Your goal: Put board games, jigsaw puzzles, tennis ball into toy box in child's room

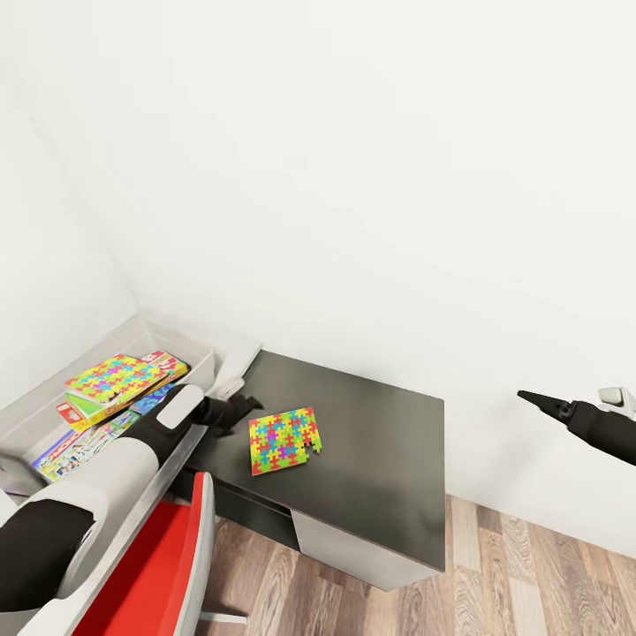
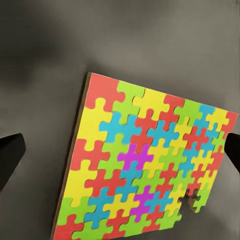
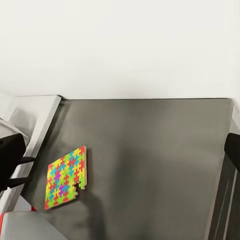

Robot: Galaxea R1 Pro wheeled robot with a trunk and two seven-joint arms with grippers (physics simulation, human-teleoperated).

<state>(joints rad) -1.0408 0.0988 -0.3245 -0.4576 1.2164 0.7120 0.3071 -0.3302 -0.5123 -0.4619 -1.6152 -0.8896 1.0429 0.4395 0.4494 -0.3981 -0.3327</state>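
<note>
A jigsaw puzzle (image 1: 284, 440) lies flat on the dark grey wing of the table (image 1: 389, 442). It has one small gap at its edge. My left gripper (image 1: 233, 412) hovers just left of it, open, and the puzzle (image 2: 145, 165) lies beneath the spread fingers (image 2: 10, 155). The toy box (image 1: 181, 336) stands at the left. It holds the other jigsaw puzzle (image 1: 115, 375) on top of printed board games (image 1: 79, 446). My right gripper (image 1: 534, 401) hangs open off the table's right side, with the puzzle (image 3: 66, 177) well off to its left. The tennis ball is out of view.
A red chair (image 1: 168, 565) stands close under my left arm by the table's front. White walls close the corner behind the table. The wood plank floor (image 1: 530, 574) stretches to the right, below my right gripper.
</note>
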